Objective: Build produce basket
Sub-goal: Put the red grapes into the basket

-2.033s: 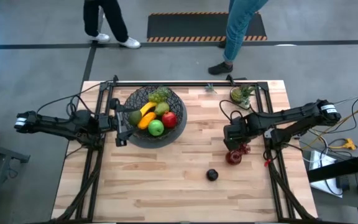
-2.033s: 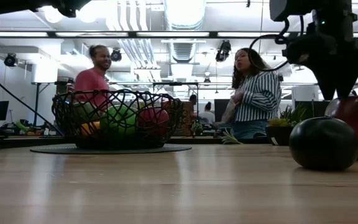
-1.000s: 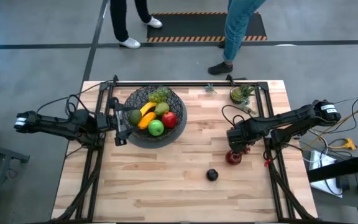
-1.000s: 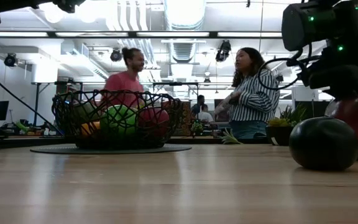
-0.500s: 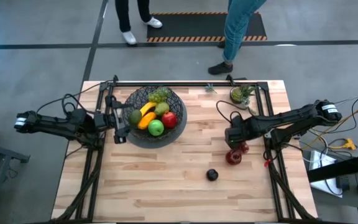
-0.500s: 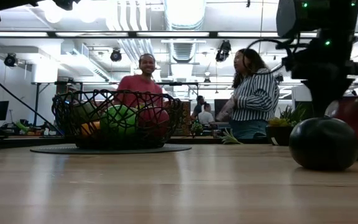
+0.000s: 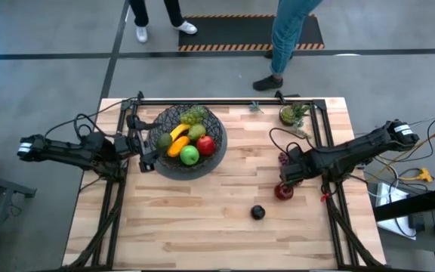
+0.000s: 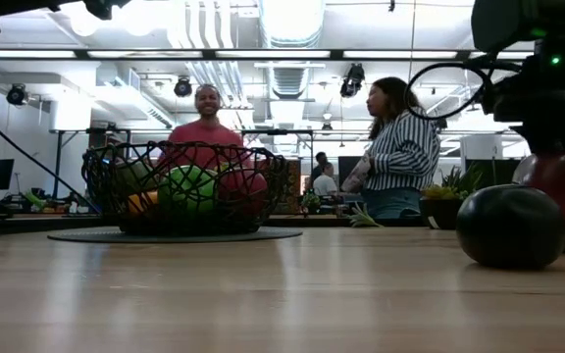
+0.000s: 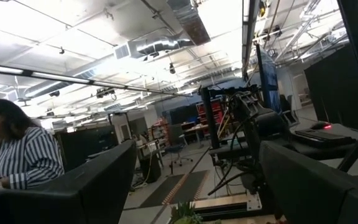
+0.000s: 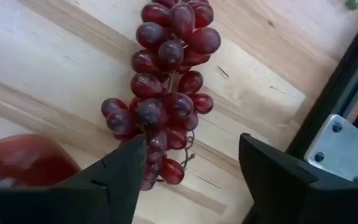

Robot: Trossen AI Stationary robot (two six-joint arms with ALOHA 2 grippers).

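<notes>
Lowered since a second ago, the right gripper is held apart over the dark red grapes, nothing grasped yet; the left gripper waits released at the basket's nine o'clock.

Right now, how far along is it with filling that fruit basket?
Mostly done: the basket already holds a banana, green apple, red apple and green grapes. In hand: the right gripper, jaws open, sits over the dark red grapes on the table, not yet gripping. Still left outside: a red apple and a small black fruit. The left gripper waits beside the basket.
</notes>
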